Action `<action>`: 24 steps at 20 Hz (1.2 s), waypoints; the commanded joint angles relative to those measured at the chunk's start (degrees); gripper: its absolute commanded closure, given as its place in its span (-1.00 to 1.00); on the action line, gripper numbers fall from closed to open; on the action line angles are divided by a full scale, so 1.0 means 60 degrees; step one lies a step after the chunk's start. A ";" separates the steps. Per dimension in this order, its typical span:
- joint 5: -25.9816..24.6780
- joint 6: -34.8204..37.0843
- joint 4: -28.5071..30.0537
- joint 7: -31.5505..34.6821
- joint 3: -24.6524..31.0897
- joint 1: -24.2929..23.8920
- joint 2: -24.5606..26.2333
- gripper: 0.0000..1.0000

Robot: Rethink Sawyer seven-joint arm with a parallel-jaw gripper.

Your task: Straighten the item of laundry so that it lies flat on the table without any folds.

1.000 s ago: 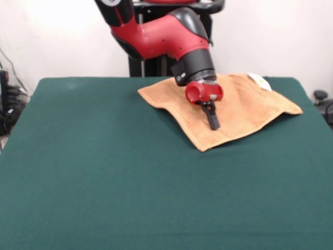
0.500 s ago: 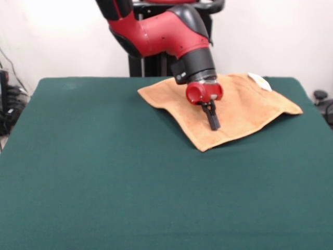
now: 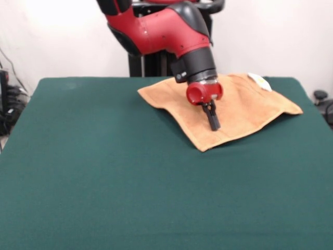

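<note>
The item of laundry (image 3: 250, 107), an orange-tan towel, lies spread toward the far right part of the green table (image 3: 104, 172). A small white tag (image 3: 259, 80) sits near its far edge. The towel's near corner points toward the table's middle, and its right corner lifts slightly off the cloth. My gripper (image 3: 214, 124) hangs over the towel's middle, below the red wrist. Its black fingers are pressed together and point down at the fabric. I cannot tell whether the tips touch the towel.
Dark cables and equipment (image 3: 8, 109) stand beyond the table's left edge. A black object (image 3: 320, 96) sits past the right edge. Wide green surface stretches to the left of the towel and in front of it.
The arm's upper links have shifted slightly. The gripper and the towel stay almost where they were.
</note>
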 commanded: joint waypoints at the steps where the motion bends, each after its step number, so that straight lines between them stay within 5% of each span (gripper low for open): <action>1: 0.3756 0.5121 -0.4358 0.2102 0.0844 0.0463 0.0749 1.00; 9: 0.3949 0.6911 -0.3782 0.1918 0.0703 0.0587 0.0006 1.00; 24: 0.4081 0.7574 -0.3188 0.2000 0.0583 0.0725 -0.0505 1.00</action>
